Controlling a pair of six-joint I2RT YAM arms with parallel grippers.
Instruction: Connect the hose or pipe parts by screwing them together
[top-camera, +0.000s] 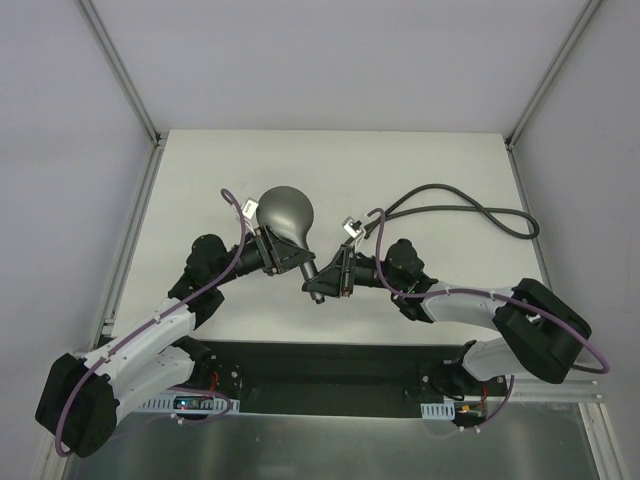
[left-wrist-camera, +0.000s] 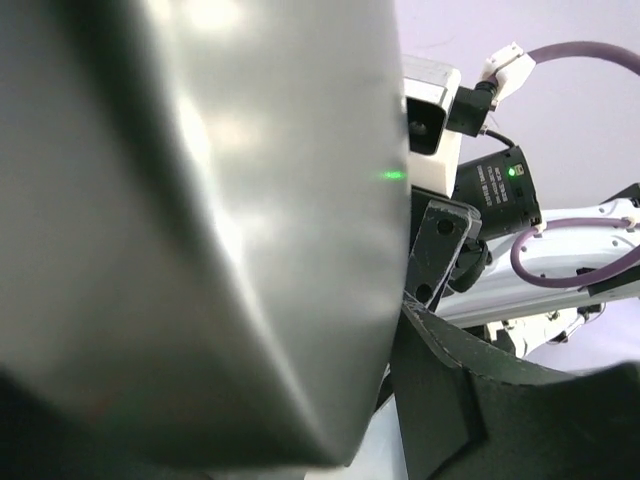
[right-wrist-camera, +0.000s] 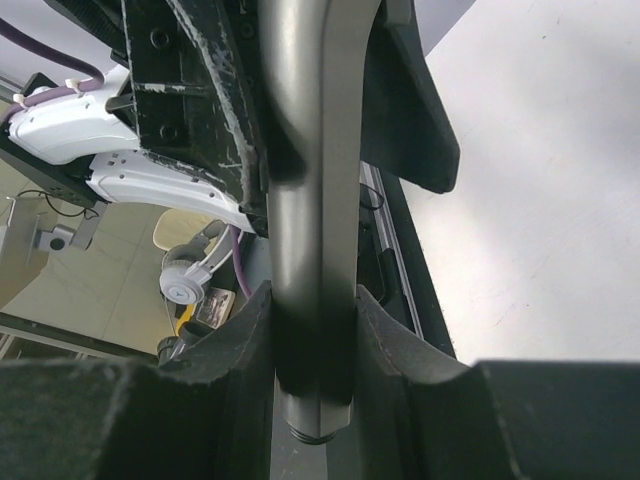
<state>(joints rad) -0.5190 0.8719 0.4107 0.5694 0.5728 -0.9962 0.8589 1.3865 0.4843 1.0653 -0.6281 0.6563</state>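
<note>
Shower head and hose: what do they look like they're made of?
The shower head looks satin grey and smooth, with soft glints along its body: brushed metal or metal-coated plastic, the look cannot settle which. The hose is matte dark grey and lies in loose curves on the table, so something flexible, probably rubber or plastic; any ribbing is too small to see.

White arm links (top-camera: 150, 340), black joints (top-camera: 205, 255), purple cables (top-camera: 592, 350), black fingers (right-wrist-camera: 420, 370).

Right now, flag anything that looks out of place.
The hose lies loose on the table, unconnected; both grippers are at the shower head instead: the right gripper clamps its handle, the left gripper sits at its neck.
</note>
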